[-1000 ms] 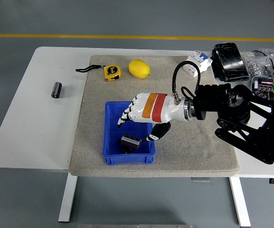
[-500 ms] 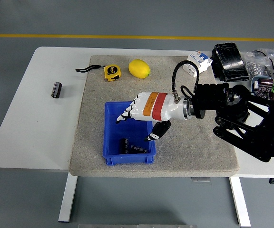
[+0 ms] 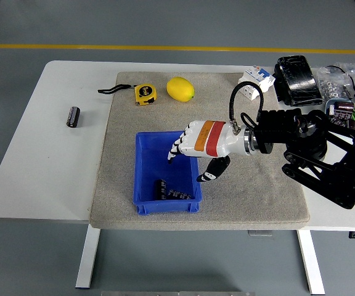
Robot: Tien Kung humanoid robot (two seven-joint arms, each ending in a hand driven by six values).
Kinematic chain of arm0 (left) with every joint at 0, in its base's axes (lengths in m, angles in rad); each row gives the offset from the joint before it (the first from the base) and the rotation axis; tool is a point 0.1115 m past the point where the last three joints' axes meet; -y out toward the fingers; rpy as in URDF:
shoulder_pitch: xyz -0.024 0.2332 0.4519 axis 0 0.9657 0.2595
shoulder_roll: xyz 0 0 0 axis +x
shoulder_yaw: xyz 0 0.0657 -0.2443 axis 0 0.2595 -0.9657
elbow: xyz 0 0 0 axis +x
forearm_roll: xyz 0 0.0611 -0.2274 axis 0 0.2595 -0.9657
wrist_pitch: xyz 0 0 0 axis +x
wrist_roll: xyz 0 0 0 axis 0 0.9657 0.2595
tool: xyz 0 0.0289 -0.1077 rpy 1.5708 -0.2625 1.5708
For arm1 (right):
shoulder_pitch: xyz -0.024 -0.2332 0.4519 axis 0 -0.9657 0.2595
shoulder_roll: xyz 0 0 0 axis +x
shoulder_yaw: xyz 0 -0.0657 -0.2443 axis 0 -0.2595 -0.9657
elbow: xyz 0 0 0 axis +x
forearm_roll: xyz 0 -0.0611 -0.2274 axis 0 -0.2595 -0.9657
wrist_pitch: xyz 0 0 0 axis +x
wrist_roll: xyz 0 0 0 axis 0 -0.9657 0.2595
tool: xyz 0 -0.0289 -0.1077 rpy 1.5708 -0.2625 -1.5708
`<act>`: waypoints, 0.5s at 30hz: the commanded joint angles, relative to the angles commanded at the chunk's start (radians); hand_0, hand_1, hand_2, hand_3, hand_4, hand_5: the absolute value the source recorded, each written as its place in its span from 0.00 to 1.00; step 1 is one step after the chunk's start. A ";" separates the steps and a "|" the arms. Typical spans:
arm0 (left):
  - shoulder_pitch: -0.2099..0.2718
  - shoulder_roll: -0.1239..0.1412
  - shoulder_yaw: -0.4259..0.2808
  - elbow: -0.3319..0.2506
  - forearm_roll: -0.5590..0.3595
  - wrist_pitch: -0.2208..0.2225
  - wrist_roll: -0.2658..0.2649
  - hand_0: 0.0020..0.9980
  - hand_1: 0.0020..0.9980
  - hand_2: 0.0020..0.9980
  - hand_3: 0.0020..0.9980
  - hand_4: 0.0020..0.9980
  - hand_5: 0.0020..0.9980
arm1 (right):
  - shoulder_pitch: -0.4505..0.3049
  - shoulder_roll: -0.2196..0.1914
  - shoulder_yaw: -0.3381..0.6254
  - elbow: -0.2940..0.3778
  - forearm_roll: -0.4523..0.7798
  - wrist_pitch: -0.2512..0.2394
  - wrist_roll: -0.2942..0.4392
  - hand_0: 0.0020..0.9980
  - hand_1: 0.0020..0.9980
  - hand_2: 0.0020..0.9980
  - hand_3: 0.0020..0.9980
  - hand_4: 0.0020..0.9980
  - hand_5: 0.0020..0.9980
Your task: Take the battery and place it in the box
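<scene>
White table [image 3: 48, 179] with grey felt mat [image 3: 257, 203] over its middle. On mat's far edge: yellow tape measure [image 3: 144, 93] with black strap, yellow lemon [image 3: 180, 89] just beside it. Small dark cylinder [image 3: 73, 116] on bare tabletop, left. At far right: white device [image 3: 255, 80], black wrapped pack [image 3: 297, 79], tub of small parts [image 3: 345, 113].

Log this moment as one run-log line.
right hand: open, above blue box | battery: lying in box, released | left hand: not in view
</scene>
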 joint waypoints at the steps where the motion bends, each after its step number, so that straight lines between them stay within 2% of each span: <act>1: 0.000 0.000 0.001 0.000 -0.001 0.000 0.000 0.75 0.71 0.72 0.57 0.61 0.53 | -0.001 -0.002 -0.003 0.000 -0.002 0.000 0.000 0.57 0.62 0.72 0.66 0.80 0.17; 15: 0.001 -0.001 0.002 -0.001 -0.001 -0.001 0.000 0.75 0.71 0.71 0.57 0.61 0.53 | -0.018 -0.022 -0.038 -0.018 -0.008 -0.006 -0.001 0.57 0.62 0.72 0.63 0.79 0.19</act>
